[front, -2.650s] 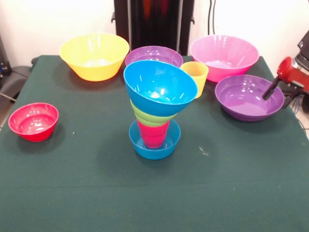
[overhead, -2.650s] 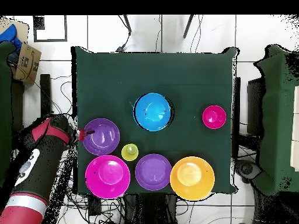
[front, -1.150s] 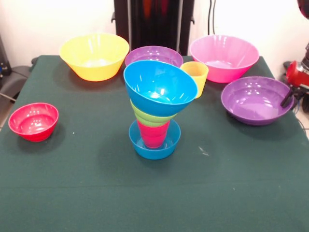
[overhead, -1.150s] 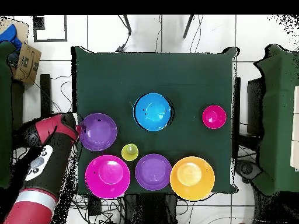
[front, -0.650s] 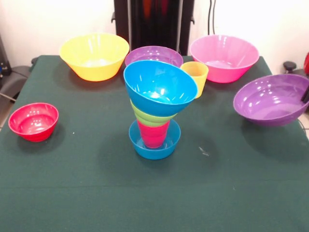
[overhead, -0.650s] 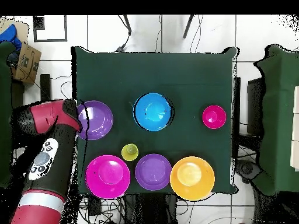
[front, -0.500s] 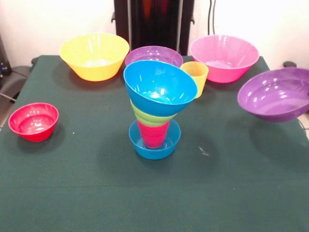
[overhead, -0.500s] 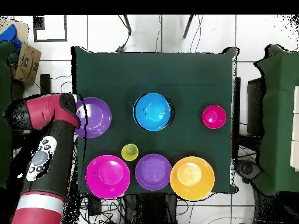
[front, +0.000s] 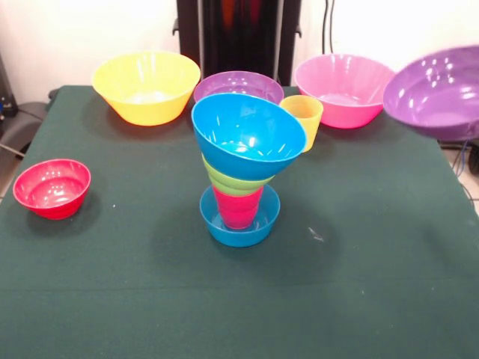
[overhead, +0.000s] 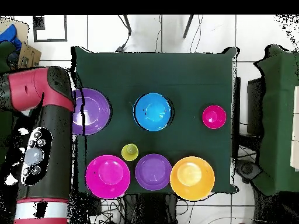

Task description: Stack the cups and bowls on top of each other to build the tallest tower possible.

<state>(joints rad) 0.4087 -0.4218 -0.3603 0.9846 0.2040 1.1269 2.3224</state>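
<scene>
Your arm (overhead: pixel 44 134) holds a purple bowl (front: pixel 441 91) in the air at the table's (front: pixel 150 299) edge. The claw is closed on the bowl. Mid-table stands the tower (front: pixel 243 168): a small blue bowl (front: pixel 239 228) at the base, a red cup (front: pixel 238 208) in it, a green bowl (front: pixel 232 182) above, and a blue bowl (front: pixel 249 134) on top, tilted. Along one side sit a yellow bowl (front: pixel 146 86), a second purple bowl (front: pixel 238 84), a yellow cup (front: pixel 303 120) and a pink bowl (front: pixel 344 88). A red bowl (front: pixel 52 188) sits alone.
</scene>
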